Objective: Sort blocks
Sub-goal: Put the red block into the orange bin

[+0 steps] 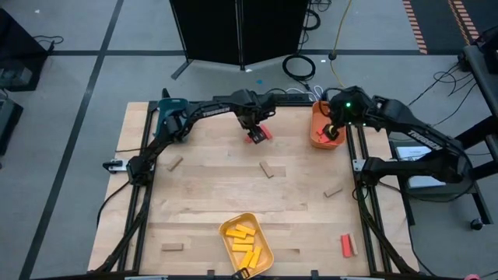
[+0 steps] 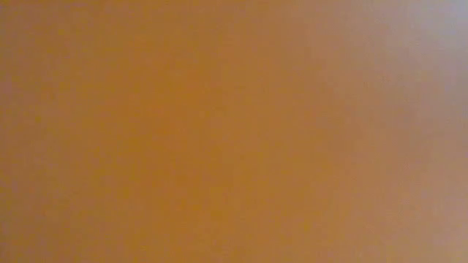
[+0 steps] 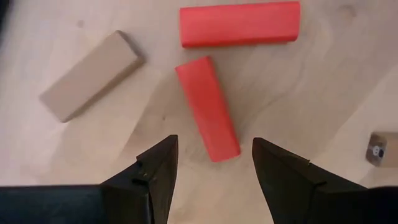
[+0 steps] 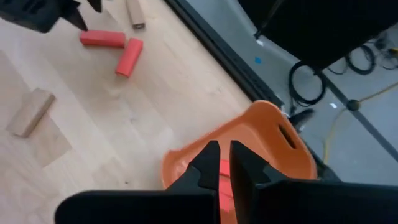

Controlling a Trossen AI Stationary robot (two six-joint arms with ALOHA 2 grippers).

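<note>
My left gripper [image 3: 214, 155] is open near the table's far edge, pointing down. Its fingers stand on either side of one end of a red block [image 3: 208, 109] that lies flat on the wood, and they do not touch it. A second red block [image 3: 239, 23] and a tan block [image 3: 90, 74] lie close by. In the high view the same gripper [image 1: 253, 124] hangs over these red blocks [image 1: 260, 134]. My right gripper [image 4: 222, 158] is shut and hovers over the orange tray [image 4: 261, 134], where something red [image 4: 224, 186] shows below its fingers.
A yellow tray [image 1: 264, 253] with several yellow blocks sits at the near edge. A teal tray [image 1: 166, 109] lies under the left arm. Tan blocks [image 1: 268, 169] [image 1: 333, 191] [image 1: 175, 163] and a red block [image 1: 347, 245] are scattered on the table. The low view shows only an orange-brown blur.
</note>
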